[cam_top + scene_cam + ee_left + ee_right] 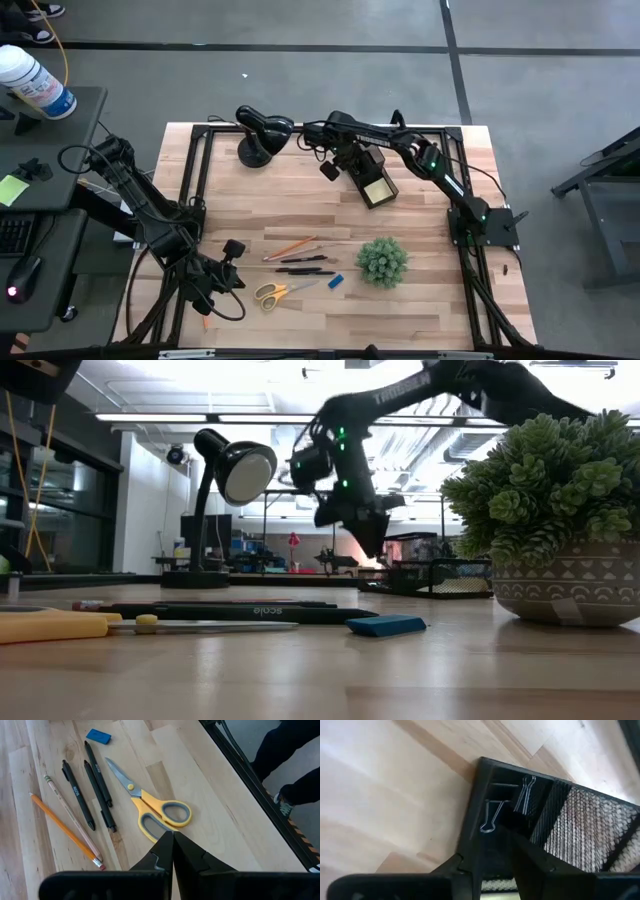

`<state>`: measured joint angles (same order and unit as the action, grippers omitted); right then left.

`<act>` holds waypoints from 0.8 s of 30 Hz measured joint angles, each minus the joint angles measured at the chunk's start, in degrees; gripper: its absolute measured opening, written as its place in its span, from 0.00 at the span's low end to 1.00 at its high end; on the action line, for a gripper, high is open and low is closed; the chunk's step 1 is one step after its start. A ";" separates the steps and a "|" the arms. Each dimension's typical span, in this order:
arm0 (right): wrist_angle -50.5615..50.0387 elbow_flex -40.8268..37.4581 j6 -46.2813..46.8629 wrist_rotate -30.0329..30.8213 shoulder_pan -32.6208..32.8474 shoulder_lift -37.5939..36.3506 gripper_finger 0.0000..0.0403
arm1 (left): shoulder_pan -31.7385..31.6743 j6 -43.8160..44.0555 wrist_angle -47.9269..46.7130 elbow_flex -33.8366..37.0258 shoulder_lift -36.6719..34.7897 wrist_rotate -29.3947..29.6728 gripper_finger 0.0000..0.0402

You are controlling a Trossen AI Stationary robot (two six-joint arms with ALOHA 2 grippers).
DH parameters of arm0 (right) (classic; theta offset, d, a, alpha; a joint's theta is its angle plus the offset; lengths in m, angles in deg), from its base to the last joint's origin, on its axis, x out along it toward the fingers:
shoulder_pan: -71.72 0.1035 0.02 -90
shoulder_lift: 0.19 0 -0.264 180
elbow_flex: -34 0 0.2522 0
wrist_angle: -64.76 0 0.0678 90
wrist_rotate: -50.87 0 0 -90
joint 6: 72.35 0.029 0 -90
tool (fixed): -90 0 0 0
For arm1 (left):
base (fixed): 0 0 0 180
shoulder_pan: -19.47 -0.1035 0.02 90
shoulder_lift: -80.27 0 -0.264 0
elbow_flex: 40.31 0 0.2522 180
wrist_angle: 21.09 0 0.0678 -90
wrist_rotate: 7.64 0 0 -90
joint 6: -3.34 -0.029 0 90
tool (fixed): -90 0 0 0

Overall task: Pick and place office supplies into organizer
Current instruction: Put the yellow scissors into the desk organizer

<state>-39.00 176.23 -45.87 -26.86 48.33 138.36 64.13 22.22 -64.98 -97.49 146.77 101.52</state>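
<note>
Right gripper over the organizer at the worktop's far edge; the other supplies wait near the front edge.

The right gripper (492, 865) hangs just above the organizer (377, 186), its fingers slightly apart and holding nothing; only its wrist view shows the wire handles of binder clips (507, 807) already lying in a dark compartment, while the high view shows a yellow sticky-note pad (377, 190) in the organizer. The left gripper (173, 851), fingers pressed together and empty, hovers well above the table, to the left of the scissors (150, 807), whose yellow handles are probably the surest hold, the steel blades being slick. The pens (92, 785) and pencils (67, 825) are light, stiff and apt to roll, best pinched mid-shaft. The small blue item (98, 736) is light and flat.
</note>
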 joint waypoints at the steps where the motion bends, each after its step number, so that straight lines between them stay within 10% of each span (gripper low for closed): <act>1: -0.01 0.01 0.02 0.41 0.45 -0.75 0.21 | 0.00 -0.25 0.00 -0.02 0.00 0.00 0.00; 24: 1.17 0.05 7.94 -3.00 32.51 -9.63 0.21 | -0.01 -4.27 -0.07 -0.01 -0.01 -0.32 0.00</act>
<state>-37.84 176.29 -37.93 -29.86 80.83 128.73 64.13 17.95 -65.05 -97.50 146.76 101.21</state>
